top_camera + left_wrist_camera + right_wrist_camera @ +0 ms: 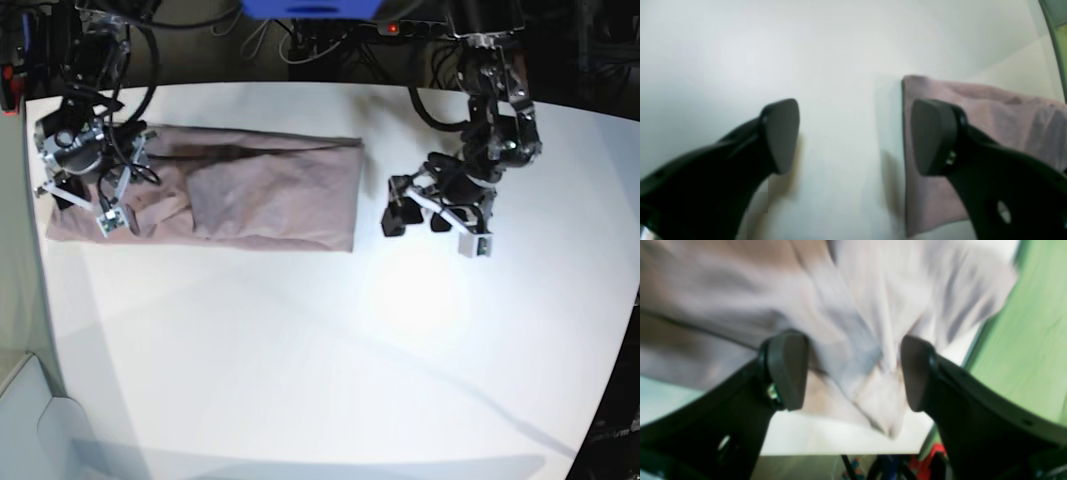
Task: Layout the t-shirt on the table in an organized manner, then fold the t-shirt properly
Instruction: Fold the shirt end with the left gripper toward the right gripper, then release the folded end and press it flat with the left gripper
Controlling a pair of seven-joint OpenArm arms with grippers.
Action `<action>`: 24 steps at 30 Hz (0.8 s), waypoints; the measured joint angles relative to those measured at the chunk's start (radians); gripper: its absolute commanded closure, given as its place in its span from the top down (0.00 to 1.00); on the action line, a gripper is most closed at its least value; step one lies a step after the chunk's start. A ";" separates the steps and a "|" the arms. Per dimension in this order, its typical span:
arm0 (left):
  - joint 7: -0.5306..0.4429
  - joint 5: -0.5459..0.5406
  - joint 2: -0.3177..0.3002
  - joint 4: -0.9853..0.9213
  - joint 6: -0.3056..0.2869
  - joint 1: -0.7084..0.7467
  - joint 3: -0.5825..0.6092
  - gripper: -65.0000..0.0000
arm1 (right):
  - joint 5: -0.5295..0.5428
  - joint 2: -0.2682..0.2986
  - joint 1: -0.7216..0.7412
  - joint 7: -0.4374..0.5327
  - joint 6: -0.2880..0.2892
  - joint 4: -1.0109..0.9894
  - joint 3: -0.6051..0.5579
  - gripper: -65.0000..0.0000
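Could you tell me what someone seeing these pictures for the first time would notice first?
The mauve t-shirt draws the eye first: it lies as a long folded band across the far left part of the white table. Next come the two black arms at its ends. The right tool stands open over the crumpled left end of the cloth, and the left tool stands open over bare table just past the shirt's straight right edge.

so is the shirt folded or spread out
Folded: the t-shirt lies as a long narrow band on the table, with no sleeves sticking out.
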 measured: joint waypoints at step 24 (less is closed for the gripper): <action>-0.003 0.004 0.022 -0.197 0.002 -0.129 0.225 0.52 | -0.011 0.008 0.129 -0.037 0.000 0.028 0.251 0.68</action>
